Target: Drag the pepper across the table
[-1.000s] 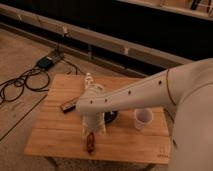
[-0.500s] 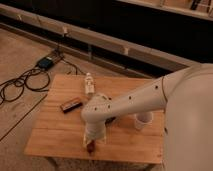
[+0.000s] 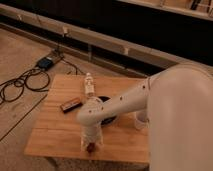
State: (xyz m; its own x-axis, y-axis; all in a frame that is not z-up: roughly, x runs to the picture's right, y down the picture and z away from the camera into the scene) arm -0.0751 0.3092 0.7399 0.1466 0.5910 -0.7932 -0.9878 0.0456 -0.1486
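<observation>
The pepper (image 3: 90,147) is a small dark red-brown shape on the light wooden table (image 3: 55,130), close to the table's front edge. My gripper (image 3: 90,141) points straight down at the end of the white arm and sits right over the pepper, hiding its upper part. I cannot tell whether the gripper touches or holds the pepper.
A clear plastic bottle (image 3: 89,84) lies at the table's back middle. A flat dark bar (image 3: 69,105) lies to the left. A black bowl (image 3: 109,118) is partly hidden behind the arm, with a white cup (image 3: 141,120) at the right. Cables (image 3: 20,85) lie on the floor to the left.
The arm has swung lower, uncovering the bottle. The gripper has moved down over the pepper, which has stayed near the table's front edge.
</observation>
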